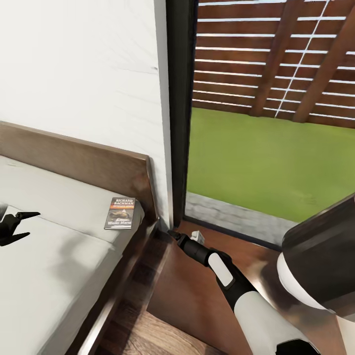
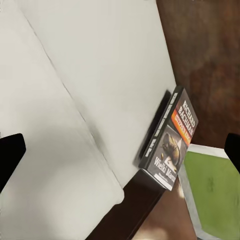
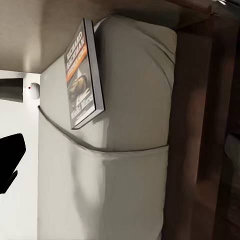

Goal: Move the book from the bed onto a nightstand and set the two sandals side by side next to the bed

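The book lies flat on the grey mattress at the corner of the bed, close to the dark headboard. My left gripper hovers over the mattress well to the book's left, open and empty; its wrist view shows the book ahead between wide-spread fingertips. My right gripper reaches over the nightstand to the gap beside the bed, near the book. One finger shows far off-centre, so it is open. The sandals are out of view.
A white wall stands behind the headboard. A tall black-framed window rises just behind the nightstand, with grass and a slatted fence outside. A narrow strip of wood floor separates bed and nightstand. A small white object sits by the window base.
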Controlling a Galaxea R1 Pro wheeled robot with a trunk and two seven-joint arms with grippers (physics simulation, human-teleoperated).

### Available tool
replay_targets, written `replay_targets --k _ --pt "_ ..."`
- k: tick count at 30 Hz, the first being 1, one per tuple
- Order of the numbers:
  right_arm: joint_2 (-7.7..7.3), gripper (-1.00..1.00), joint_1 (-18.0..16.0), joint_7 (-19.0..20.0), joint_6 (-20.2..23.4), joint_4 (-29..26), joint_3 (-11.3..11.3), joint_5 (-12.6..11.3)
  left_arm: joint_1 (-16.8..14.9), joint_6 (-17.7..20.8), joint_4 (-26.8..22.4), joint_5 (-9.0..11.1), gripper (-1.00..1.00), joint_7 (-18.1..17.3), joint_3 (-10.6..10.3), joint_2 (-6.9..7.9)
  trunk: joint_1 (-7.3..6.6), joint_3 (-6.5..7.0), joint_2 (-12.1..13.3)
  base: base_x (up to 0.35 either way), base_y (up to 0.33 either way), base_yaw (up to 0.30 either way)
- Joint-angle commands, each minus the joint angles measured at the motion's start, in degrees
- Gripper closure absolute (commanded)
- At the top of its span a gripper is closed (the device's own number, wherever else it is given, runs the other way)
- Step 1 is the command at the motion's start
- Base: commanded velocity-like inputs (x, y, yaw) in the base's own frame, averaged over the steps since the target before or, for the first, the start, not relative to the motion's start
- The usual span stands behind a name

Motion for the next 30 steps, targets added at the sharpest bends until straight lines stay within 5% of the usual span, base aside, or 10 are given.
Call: replay_targets --k 1,30 --pt "0.0 -1.0 0.0 0.0 0.3 0.0 0.0 -0.3 0.0 0.3 0.0 0.6 -1.0 0.0 -0.4 0.04 -0.01 -0.04 0.0 0.0 0.018 0.0" --pt "0.0 -1.0 0.0 0.0 0.3 0.0 0.0 -0.3 0.0 0.3 0.0 0.6 -1.0 0.0 -0.3 0.04 -0.01 -0.04 0.0 0.0 0.064 0.0"
